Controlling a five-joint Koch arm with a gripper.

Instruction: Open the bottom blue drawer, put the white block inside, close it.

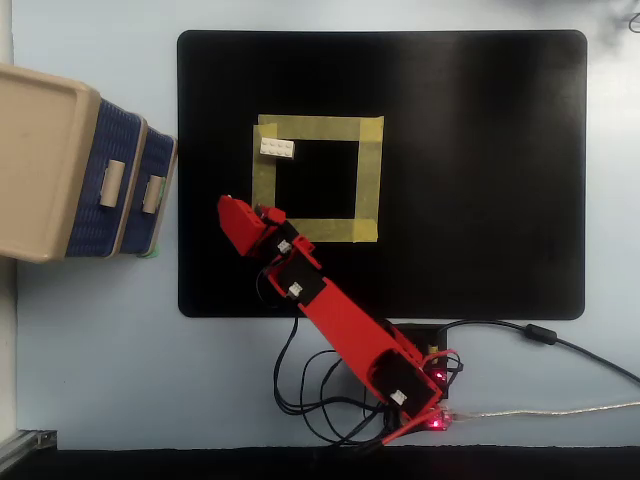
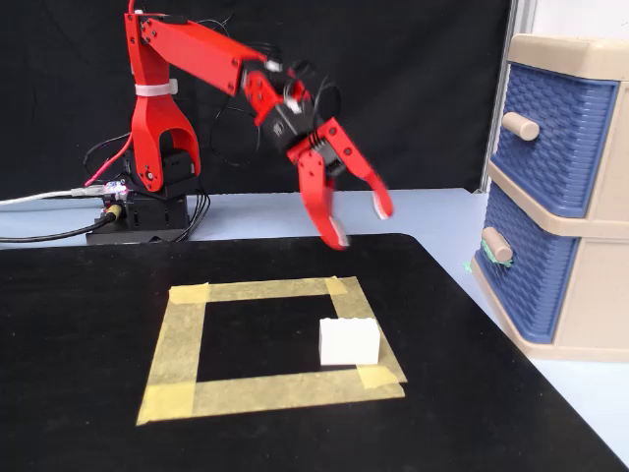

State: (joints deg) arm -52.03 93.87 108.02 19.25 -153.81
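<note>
We are looking at the bottom drawer (image 2: pixel 524 285) sitting shut in the beige cabinet (image 2: pixel 598 295) at the bench (image 1: pixel 100 330) edge, its small handle (image 2: pixel 496 245) the only place to hook. We judge it a light plastic drawer, so pulling may drag the whole cabinet. The block (image 2: pixel 349 341) is lying on a corner of the tape square (image 2: pixel 177 354); it is looking hard, light and smooth, best pinched across its short sides. The claw (image 2: pixel 359 224) is hanging open and empty above the mat (image 1: pixel 480 180), well apart from both. The overhead view is showing the jaws at the end of the arm, and the cabinet's far side is cut off.
</note>
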